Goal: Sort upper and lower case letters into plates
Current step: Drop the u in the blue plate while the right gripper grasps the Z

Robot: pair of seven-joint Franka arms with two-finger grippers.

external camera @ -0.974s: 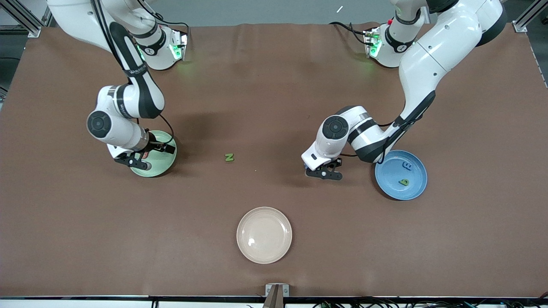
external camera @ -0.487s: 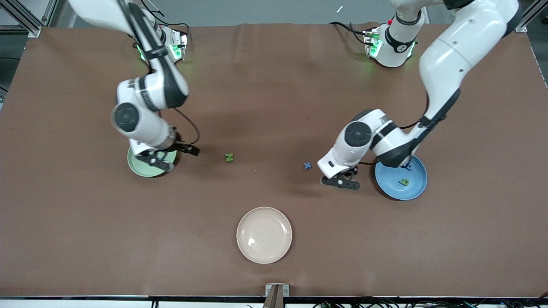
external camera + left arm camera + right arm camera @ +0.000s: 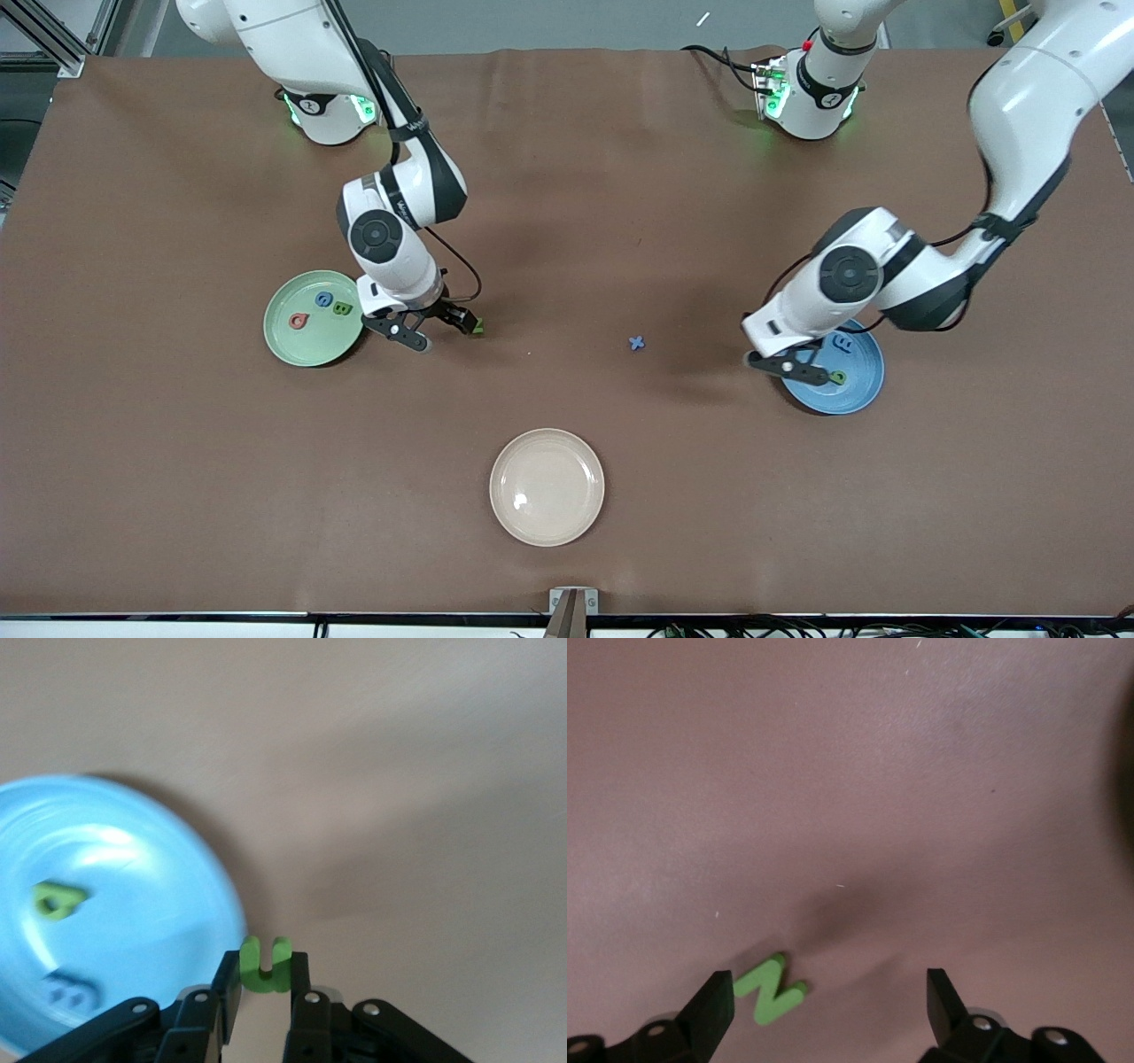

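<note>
Left gripper (image 3: 263,1001): fingers are being pinched on a small green letter (image 3: 265,964) (looks like a "u" or "n", cannot tell case), held over the rim of the blue plate (image 3: 858,390) at its edge toward the right arm's end. Two letters are already lying in that plate: a green one (image 3: 58,900) and a blue one (image 3: 69,994).

Right gripper (image 3: 830,1014): fingers are being held spread wide, low over the table, with the green N (image 3: 771,989) lying flat just inside one finger, off-centre in the gap. The mint plate (image 3: 285,344) is sitting at roughly 9 o'clock of this gripper in the front view, holding three letters (image 3: 323,300).

A blue x (image 3: 636,342) is lying loose on the table between the two grippers, at about 9 o'clock of the blue plate. A cream plate (image 3: 547,486) is standing nearer the camera, unused.

Risks being judged:
- Left letter is being held over the rim, not the bowl; a release here could bounce it onto the table.
- N is off-centre; a closing finger could push or tip it rather than clamp it.
</note>
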